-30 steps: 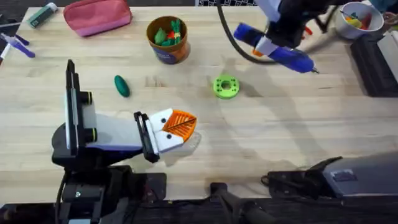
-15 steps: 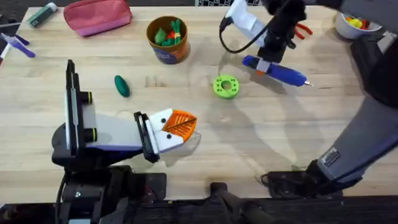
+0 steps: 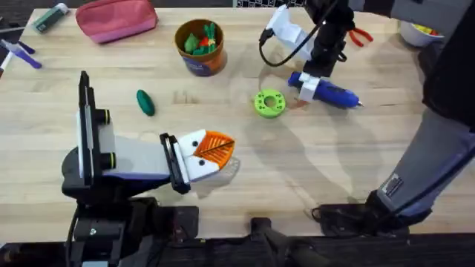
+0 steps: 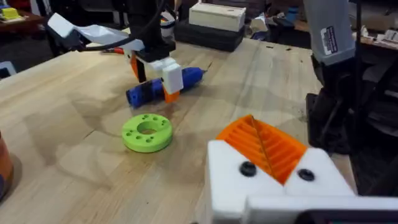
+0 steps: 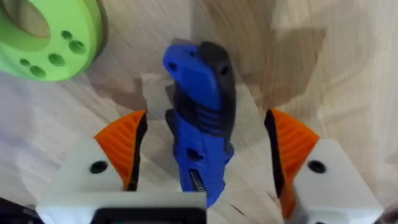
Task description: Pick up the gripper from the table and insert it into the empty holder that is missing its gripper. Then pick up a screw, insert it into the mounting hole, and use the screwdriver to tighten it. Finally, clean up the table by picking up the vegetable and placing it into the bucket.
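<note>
1. Overhead view: the screwdriver [image 3: 326, 92] lies flat on the wooden table [image 3: 223, 163], its metal tip pointing toward the right side. It sits just to the right of a bright green ring-shaped disc [image 3: 269, 103]. The right gripper [image 3: 310, 87] is directly over the screwdriver's rear end, hanging from a dark arm that reaches in from the lower right. The left gripper [image 3: 211, 153] rests low near the front-left part of the table, its orange ribbed pads drawn together with no gap and nothing between them. The vegetable [image 3: 145, 102] lies on the bare wood left of centre, well apart from both grippers. The bucket [image 3: 200, 47] stands farther back, with small coloured toy pieces inside. A pink pouch [image 3: 116, 18] lies at the back left, and red-handled pliers [image 3: 361, 35] lie behind the right arm.

2. Left wrist view: the left gripper [image 4: 273, 158] shows its white finger bases and orange pads pressed together. Ahead, the green disc [image 4: 147, 132] lies flat, and behind it the screwdriver [image 4: 163, 87] rests on the wood with the right gripper [image 4: 166, 83] straddling it.

3. Right wrist view: the right gripper [image 5: 205, 155] is spread wide, an orange pad on each side of the screwdriver [image 5: 200, 118] with clear gaps between pads and blue body. The green disc [image 5: 53, 34] lies near the screwdriver's far end.
</note>
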You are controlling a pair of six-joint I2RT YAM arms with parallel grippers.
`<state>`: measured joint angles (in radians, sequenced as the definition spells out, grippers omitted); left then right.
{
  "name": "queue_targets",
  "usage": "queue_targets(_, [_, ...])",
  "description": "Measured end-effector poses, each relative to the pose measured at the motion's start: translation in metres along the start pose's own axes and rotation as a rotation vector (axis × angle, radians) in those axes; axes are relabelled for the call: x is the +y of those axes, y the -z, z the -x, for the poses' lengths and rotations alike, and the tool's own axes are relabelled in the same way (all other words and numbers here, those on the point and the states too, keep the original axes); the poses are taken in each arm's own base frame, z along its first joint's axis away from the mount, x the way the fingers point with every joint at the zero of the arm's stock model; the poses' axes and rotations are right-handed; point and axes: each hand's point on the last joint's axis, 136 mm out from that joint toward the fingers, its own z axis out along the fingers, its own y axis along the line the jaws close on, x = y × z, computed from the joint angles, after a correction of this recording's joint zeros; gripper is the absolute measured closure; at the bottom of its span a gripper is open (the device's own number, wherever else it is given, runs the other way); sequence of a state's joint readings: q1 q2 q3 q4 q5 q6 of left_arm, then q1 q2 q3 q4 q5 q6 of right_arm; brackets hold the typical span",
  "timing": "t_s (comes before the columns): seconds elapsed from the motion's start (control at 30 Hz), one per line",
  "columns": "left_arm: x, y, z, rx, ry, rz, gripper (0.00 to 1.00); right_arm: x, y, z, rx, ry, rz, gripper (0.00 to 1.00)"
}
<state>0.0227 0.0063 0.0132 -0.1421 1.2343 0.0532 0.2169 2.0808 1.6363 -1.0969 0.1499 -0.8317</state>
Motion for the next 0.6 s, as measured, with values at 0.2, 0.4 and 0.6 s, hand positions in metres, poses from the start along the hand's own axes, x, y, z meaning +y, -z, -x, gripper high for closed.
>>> queue_targets(0.2, [0.000,0.000,0.000,0.000,-0.006,0.000,0.873,-0.001,0.008,-0.001,-0.010,-0.061,-0.016,0.011])
queue_targets(0.4, [0.000,0.000,0.000,0.000,-0.002,0.000,0.026,-0.004,0.073,0.000,-0.167,-0.126,-0.119,0.008])
queue_targets(0.6, [0.000,0.000,0.000,0.000,-0.001,0.001,0.008,0.009,0.161,0.003,-0.454,-0.252,-0.190,0.010])
